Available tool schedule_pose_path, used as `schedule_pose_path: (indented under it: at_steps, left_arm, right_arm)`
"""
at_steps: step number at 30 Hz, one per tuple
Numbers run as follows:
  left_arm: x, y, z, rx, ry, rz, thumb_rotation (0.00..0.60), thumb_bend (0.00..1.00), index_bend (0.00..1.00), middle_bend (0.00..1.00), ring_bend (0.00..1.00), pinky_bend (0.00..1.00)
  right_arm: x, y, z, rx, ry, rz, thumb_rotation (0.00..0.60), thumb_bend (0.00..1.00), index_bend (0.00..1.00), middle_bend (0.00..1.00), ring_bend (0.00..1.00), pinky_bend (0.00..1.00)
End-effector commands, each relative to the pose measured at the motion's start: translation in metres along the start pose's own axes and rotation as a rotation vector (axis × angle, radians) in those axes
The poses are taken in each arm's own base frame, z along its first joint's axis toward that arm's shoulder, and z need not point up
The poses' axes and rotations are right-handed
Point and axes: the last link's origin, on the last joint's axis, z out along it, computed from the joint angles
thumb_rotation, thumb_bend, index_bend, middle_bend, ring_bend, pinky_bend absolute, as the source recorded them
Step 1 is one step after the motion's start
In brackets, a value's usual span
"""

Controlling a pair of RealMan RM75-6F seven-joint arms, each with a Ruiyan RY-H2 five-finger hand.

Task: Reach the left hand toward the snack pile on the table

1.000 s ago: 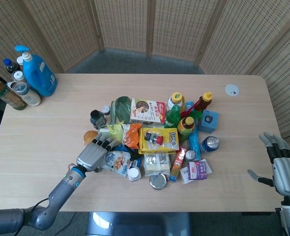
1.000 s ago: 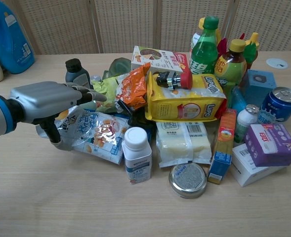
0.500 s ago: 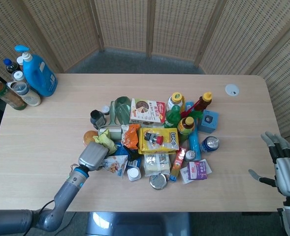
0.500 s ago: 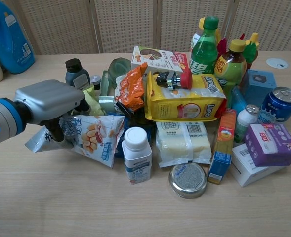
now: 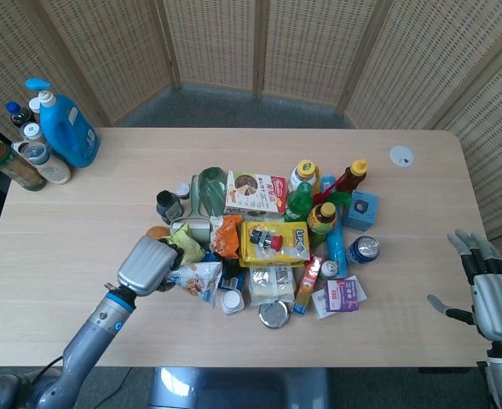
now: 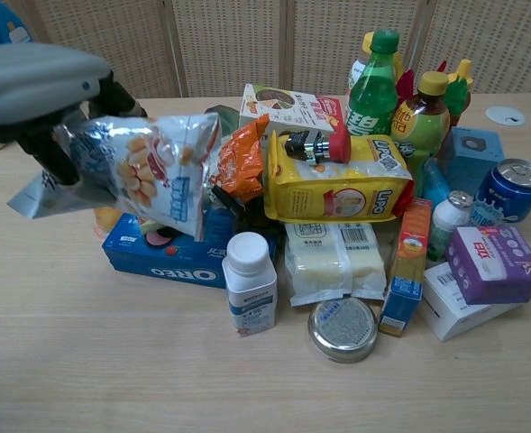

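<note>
The snack pile [image 5: 272, 243] fills the middle of the table: bags, bottles, cans and boxes. My left hand [image 5: 147, 264] is at the pile's left edge and grips a silver-blue printed bag of snacks [image 6: 148, 171]. In the chest view the left hand [image 6: 40, 81] and the bag hang well above the tabletop, the bag drooping to the right. Under the bag lies a blue Oreo box [image 6: 170, 257]. My right hand [image 5: 493, 298] stays off the table's right end, fingers spread, holding nothing.
A blue detergent bottle [image 5: 67, 128] and several smaller bottles [image 5: 29, 153] stand at the far left corner. A white disc [image 5: 401, 155] lies at the far right. A white pill bottle [image 6: 250, 281] and a round tin [image 6: 343, 328] sit at the pile's front.
My left hand closed on the snack bag and lifted it up off the table, pulling back left. The Oreo box beneath came into view. The right hand barely moved.
</note>
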Motion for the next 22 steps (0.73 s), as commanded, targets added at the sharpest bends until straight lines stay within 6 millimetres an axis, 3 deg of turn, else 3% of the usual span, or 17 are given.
schedule_pose_path:
  at_steps: [1,9,22]
  left_arm:
    - [0.020,-0.007,-0.008,0.014,0.046,0.001,0.600,0.00,0.76,0.67,0.58,0.75]
    - [0.041,-0.015,-0.015,0.033,0.073,0.008,0.600,0.00,0.77,0.65,0.58,0.75]
    - [0.048,-0.014,-0.014,0.036,0.086,0.007,0.600,0.00,0.75,0.64,0.57,0.75]
  right_arm:
    - [0.000,0.000,0.000,0.000,0.001,0.001,0.600,0.00,0.00,0.00,0.00,0.00]
    - [0.000,-0.001,0.000,0.001,0.000,-0.003,0.600,0.00,0.00,0.00,0.00,0.00]
    - [0.000,0.000,0.000,-0.002,0.003,-0.002,0.600,0.00,0.00,0.00,0.00,0.00]
